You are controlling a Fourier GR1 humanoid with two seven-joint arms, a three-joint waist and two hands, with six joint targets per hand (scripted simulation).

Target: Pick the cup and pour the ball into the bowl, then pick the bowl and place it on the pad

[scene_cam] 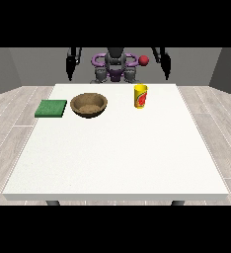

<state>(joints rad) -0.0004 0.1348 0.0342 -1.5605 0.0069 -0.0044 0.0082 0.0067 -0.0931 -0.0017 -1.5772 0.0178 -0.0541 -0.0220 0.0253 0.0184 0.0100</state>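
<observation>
While both hands [70, 69] [166, 68] hang unclear, fingers untellable | ball outside cup [140, 96] visible | bowl [89, 105] beside pad [51, 108]

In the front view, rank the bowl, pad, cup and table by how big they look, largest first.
1. Table, by far the largest.
2. Bowl and pad: about equal in width; the bowl looks slightly larger, but too close to rank.
3. Cup, the smallest.
All three things sit at a similar depth, so nearness hardly skews this.
</observation>
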